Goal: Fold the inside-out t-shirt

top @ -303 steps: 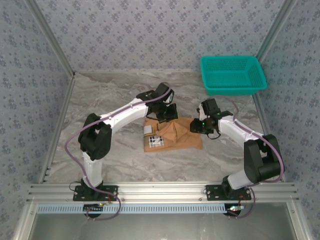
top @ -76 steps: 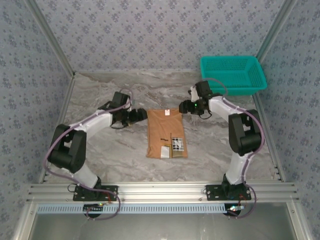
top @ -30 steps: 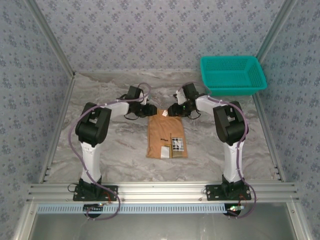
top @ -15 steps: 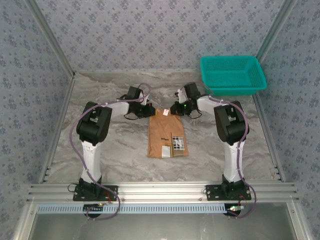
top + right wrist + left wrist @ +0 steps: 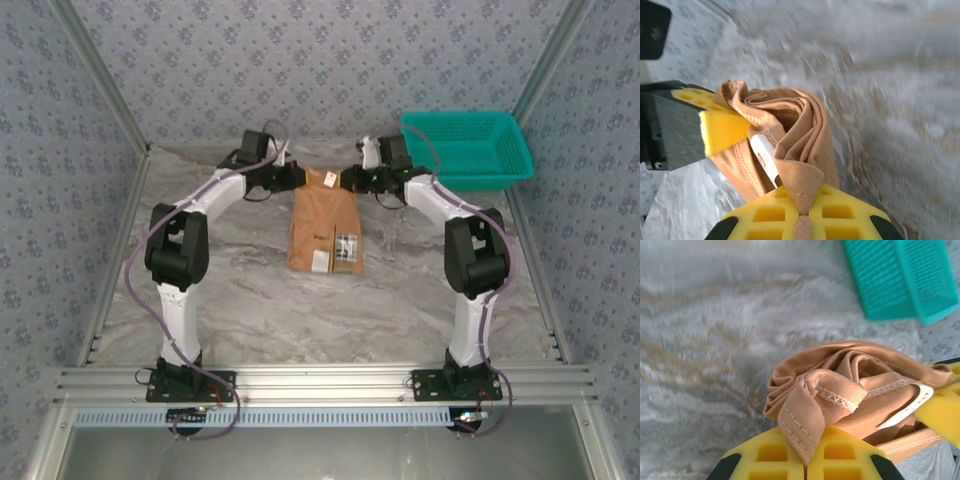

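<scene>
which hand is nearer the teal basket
The right hand, pinching one far corner of the t-shirt, close beside the basket. The left hand grips the opposite corner, farther from it.

Both arms are reaching further out vs 1 s ago. L gripper (image 5: 298,180) & R gripper (image 5: 347,180), the latter open back then, are now pinching the t-shirt (image 5: 325,230) at its far edge, each w/ a bunched fold btwn its yellow pads (image 5: 775,455). That edge is lifting off the table (image 5: 220,290), white label (image 5: 329,180) going w/ it, & the whole t-shirt is sliding away from the near side.
</scene>
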### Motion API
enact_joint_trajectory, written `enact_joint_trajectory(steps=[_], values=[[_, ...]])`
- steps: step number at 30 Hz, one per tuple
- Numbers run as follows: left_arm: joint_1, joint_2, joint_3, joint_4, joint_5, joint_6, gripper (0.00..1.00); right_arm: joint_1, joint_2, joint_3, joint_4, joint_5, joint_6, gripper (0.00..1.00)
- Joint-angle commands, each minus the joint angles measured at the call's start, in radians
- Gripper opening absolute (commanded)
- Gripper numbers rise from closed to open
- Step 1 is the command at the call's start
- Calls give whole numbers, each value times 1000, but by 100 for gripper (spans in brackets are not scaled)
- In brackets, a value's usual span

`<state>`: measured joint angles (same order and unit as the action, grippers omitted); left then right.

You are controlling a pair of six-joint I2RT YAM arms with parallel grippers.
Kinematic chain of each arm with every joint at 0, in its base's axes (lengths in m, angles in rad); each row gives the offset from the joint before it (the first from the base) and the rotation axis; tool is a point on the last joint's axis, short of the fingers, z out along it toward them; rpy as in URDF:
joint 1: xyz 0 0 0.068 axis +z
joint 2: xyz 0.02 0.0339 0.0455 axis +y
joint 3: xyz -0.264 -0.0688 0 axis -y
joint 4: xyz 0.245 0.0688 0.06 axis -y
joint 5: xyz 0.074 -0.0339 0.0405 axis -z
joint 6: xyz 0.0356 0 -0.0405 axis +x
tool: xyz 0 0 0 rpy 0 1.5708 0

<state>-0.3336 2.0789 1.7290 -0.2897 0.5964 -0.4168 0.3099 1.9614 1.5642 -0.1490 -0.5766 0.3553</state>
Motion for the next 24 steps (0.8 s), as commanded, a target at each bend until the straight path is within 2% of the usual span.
enact_joint_trajectory(steps=[1, 4, 9, 17, 20, 24], values=[[1, -130, 82, -75, -3, 55, 0, -2, -115, 47, 54, 26, -5, 0], [1, -208, 31, -77, -10, 75, 0, 12, -198, -10, 74, 33, -31, 0], [-19, -373, -231, 32, 15, 40, 0, 71, -366, -222, 113, 64, -79, 0], [-201, -587, -758, 172, -75, -36, 0, 215, -593, -677, 141, 213, -69, 0], [-263, -636, -848, 197, -117, -72, 0, 253, -643, -758, 129, 264, -41, 0], [-282, -652, -858, 204, -144, -80, 0, 255, -667, -781, 78, 309, -39, 1]])
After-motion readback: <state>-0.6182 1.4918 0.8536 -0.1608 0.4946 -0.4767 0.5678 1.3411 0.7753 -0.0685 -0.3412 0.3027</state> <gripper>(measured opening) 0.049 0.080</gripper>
